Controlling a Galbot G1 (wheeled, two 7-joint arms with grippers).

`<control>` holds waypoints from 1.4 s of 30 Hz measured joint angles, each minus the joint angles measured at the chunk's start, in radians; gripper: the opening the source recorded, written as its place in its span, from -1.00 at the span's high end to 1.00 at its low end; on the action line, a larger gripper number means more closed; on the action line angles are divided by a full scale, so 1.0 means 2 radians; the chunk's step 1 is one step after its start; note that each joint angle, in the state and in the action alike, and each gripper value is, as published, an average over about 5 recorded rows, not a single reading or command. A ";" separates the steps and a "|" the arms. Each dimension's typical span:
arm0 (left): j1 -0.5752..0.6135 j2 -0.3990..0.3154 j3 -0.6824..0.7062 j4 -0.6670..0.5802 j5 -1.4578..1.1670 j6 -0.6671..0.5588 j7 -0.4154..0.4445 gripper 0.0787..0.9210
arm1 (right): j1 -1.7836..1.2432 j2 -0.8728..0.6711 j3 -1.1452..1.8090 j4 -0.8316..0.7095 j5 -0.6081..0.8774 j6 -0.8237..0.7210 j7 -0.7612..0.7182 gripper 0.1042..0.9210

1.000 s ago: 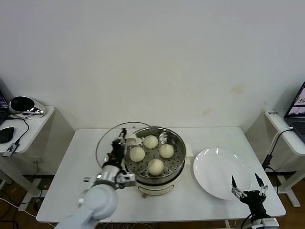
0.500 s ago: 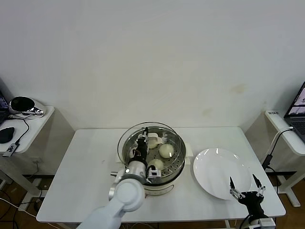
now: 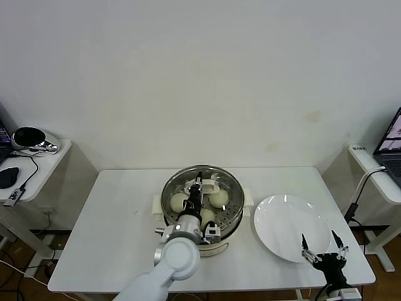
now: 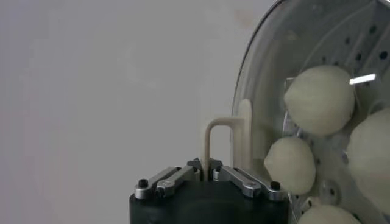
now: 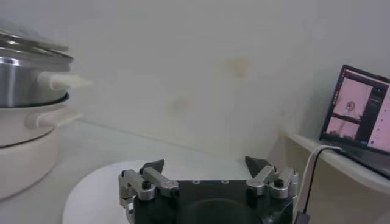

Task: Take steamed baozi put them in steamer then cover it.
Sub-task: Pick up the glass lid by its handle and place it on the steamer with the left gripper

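The steamer (image 3: pixel 234 219), a steel pot on a cream base, stands mid-table. Over its mouth lies the glass cover (image 3: pixel 186 180), roughly centred; whether it touches the rim I cannot tell. My left gripper (image 3: pixel 199 189) is shut on the cover's cream handle (image 4: pixel 209 140), jaws pinched on its thin upright bar. Through the glass I see the baozi (image 3: pixel 180 202) on the perforated tray; several show in the left wrist view, one baozi (image 4: pixel 319 99) nearest the rim. My right gripper (image 3: pixel 322 247) hangs open by the table's front right, nothing between its fingers.
A flat white plate (image 3: pixel 291 227) lies right of the steamer, just behind the right gripper. A side table (image 3: pixel 37 164) with a dark device stands far left. A laptop (image 5: pixel 364 109) and a cable (image 3: pixel 362 188) sit at the far right.
My left gripper has carried the cover rightward from beside the pot's left rim to over the steamer. The right gripper has stayed open in nearly the same spot.
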 measured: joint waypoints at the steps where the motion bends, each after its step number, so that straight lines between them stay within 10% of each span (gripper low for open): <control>1: 0.001 -0.001 0.000 0.001 0.001 0.000 0.000 0.85 | 0.000 0.000 0.000 0.000 0.000 0.000 0.000 -0.76; 20: 0.006 -0.015 -0.001 0.016 0.008 -0.003 -0.007 0.83 | -0.002 0.000 -0.003 -0.001 -0.003 0.002 0.000 -0.76; 42: 0.097 0.026 -0.032 -0.095 -0.046 -0.018 -0.051 -0.62 | -0.005 0.003 -0.005 -0.003 -0.009 0.007 0.002 -0.76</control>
